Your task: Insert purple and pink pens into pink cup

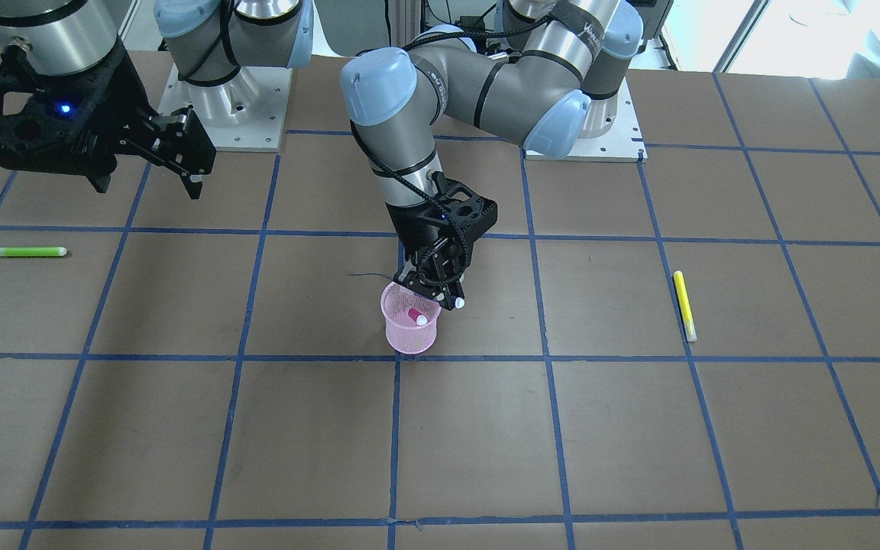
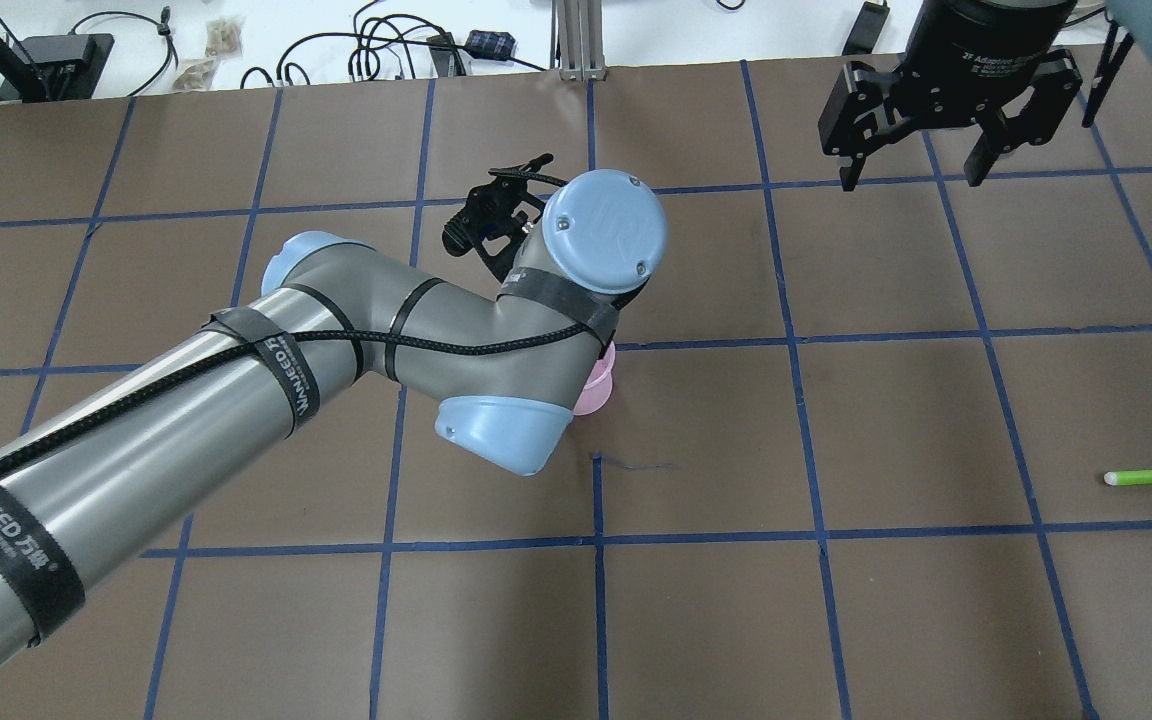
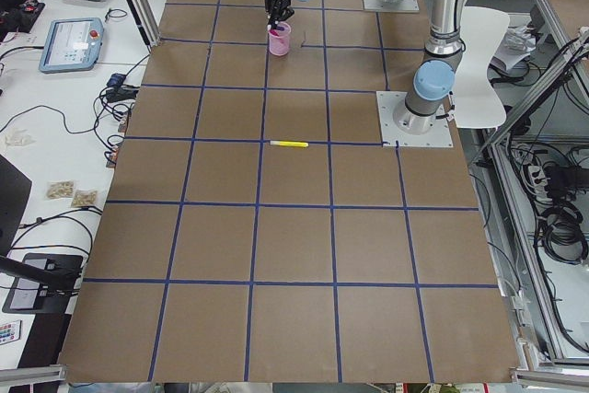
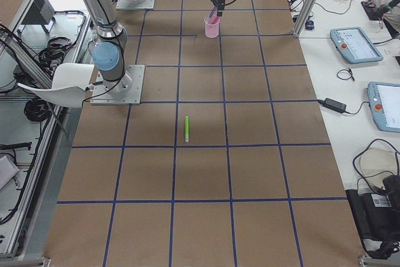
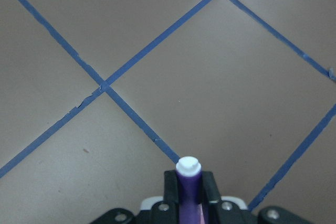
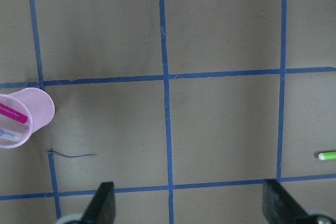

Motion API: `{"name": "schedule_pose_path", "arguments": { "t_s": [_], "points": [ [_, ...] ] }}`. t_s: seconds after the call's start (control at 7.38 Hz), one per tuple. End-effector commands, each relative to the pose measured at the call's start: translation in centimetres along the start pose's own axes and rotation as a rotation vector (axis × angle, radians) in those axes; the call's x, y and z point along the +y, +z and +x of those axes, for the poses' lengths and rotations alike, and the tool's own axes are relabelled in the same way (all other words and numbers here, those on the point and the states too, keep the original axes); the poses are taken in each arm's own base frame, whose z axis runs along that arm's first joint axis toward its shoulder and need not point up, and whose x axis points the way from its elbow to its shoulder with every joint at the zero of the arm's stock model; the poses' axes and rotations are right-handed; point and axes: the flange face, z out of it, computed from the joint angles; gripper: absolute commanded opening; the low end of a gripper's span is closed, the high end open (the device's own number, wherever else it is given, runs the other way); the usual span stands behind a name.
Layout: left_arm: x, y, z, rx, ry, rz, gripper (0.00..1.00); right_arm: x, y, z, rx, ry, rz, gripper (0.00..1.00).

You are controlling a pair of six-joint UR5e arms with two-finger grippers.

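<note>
A pink cup [image 1: 409, 330] of fine see-through mesh stands on a table [image 1: 180, 443] covered in matt brown paper-like sheet with blue tape lines [image 1: 241, 357], the left arm [image 2: 136, 450] is smooth satin-grey metal with glossy pale-blue caps [image 2: 604, 230], and the purple pen [image 5: 188, 191] is smooth plastic.

translucent pink mesh cup [image 1: 409, 338] holds a pink pen [image 1: 414, 315]. left gripper [image 1: 444, 294], at the cup's rim, clamps a white-capped purple pen [image 1: 458, 303]. right gripper [image 1: 148, 182]: well apart from the cup, jaws spread.

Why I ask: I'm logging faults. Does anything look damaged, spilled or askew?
Only a thin dark squiggle on the table beside the cup. It may be a scratch or a thread; I cannot tell which. The cup stands upright and nothing has spilled.
</note>
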Motion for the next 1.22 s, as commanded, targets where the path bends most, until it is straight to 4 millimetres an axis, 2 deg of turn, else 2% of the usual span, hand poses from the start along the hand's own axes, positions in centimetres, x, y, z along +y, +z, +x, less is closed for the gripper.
{"name": "schedule_pose_path", "arguments": {
  "t_s": [0.0,0.27,0.41,0.54,0.68,0.81,0.95,1.08],
  "points": [
    [0.4,0.1,0.1,-0.004,0.012,-0.007,1.0,-0.2,-0.2,0.0,-0.001,0.004,0.02,1.0],
    [-0.3,-0.5,0.4,0.012,0.012,-0.004,1.0,-0.5,-0.2,0.0,-0.002,0.004,0.037,1.0],
    [-1.8,-1.7,0.2,0.033,0.054,0.002,1.0,-0.5,-0.2,0.0,-0.002,0.004,0.035,1.0],
    [-4.8,-2.1,0.0,0.041,0.139,0.007,1.0,-0.3,-0.5,-0.1,-0.004,0.009,0.038,1.0],
    [-8.5,-1.4,-0.7,0.032,0.234,-0.075,1.0,-0.2,-0.5,-0.1,-0.004,0.01,0.038,1.0],
    [-13.1,-1.2,-1.8,0.039,0.37,-0.166,1.0,-0.2,-0.6,-0.2,-0.014,0.015,0.036,1.0],
    [-17.8,-1.6,-3.8,0.006,0.456,-0.285,1.0,0.0,-1.3,-0.7,-0.067,0.012,0.045,1.0],
    [-22.1,-2.9,-5.6,0.006,0.452,-0.328,1.0,-0.4,-1.0,-0.4,-0.051,-0.01,0.04,1.0]
  ]
}}
